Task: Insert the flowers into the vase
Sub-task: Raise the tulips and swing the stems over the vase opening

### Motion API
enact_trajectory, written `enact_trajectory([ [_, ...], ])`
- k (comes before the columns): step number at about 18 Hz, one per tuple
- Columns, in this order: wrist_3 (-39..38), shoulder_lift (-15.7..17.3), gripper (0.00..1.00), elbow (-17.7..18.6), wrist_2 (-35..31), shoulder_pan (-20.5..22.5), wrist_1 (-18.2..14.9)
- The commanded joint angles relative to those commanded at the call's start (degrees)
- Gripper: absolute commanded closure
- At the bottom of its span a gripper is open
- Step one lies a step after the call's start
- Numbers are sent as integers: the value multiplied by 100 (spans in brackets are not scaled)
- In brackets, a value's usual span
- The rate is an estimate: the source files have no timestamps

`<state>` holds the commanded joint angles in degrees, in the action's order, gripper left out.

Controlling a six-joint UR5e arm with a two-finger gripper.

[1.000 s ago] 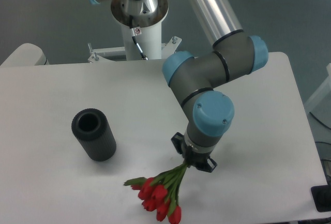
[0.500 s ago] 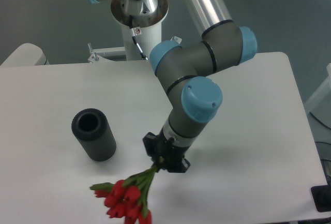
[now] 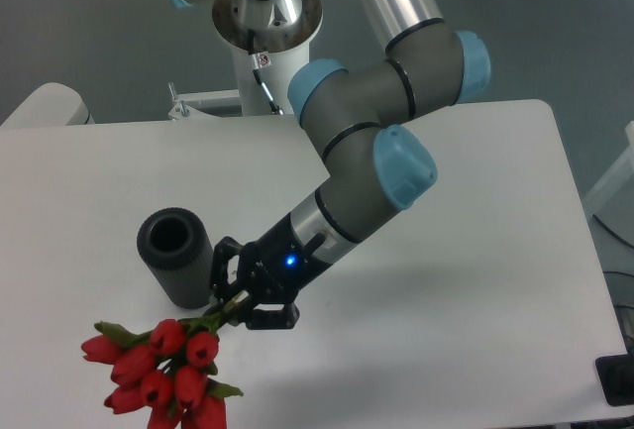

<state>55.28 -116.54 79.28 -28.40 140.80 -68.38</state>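
The vase point(image 3: 179, 258), a dark ribbed cylinder with an open round mouth, stands upright on the white table at the left. In front of it, my gripper point(image 3: 235, 300) is shut on the green stems of the flowers point(image 3: 158, 372). The red tulip buds hang out to the lower left of the gripper, in front of and below the vase, near the table's front edge. The gripper's fingers overlap the vase's lower right side in the picture; whether they touch it is unclear.
The arm's grey links and blue joint caps point(image 3: 404, 166) reach across the middle of the table point(image 3: 475, 280). The robot's white base column point(image 3: 267, 48) stands beyond the far edge. A dark object point(image 3: 617, 379) sits off the table at the lower right.
The gripper has swung left and tilted over, carrying the flowers from the front middle of the table to in front of the vase. The buds now point left, below the vase.
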Motion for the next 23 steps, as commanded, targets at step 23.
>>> enact_trajectory([
  [23,176,765,98,1546,2313,537,1011],
])
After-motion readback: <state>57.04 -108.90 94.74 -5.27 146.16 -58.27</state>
